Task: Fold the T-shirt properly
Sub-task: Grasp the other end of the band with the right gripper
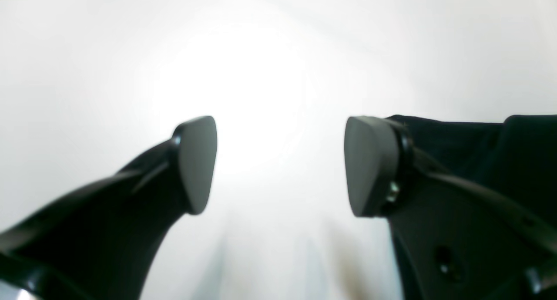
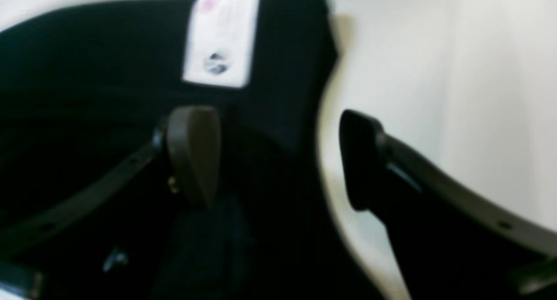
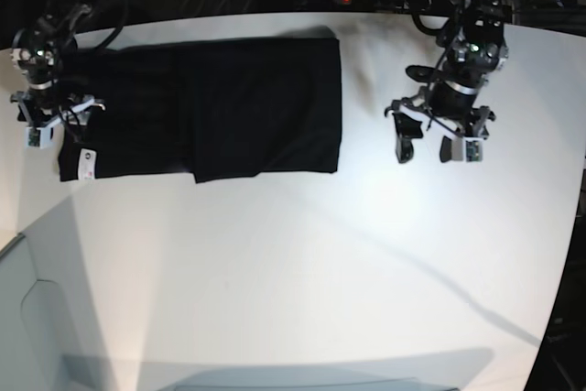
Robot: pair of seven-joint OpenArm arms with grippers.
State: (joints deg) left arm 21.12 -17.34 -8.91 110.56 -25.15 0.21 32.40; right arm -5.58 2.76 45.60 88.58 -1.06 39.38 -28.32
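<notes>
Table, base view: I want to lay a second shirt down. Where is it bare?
The table is bare across its whole near half, below the T-shirt. A narrower bare strip lies between the shirt and the left gripper. The far left is crowded: the right gripper hangs over the shirt's end.

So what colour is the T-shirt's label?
White label, with a dark mark; clearest in the right wrist view.

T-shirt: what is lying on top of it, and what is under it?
On the T-shirt a folded-over layer covers its right part, and a white label shows at the left end. It lies on the white table. Anything beneath the cloth is covered.
</notes>
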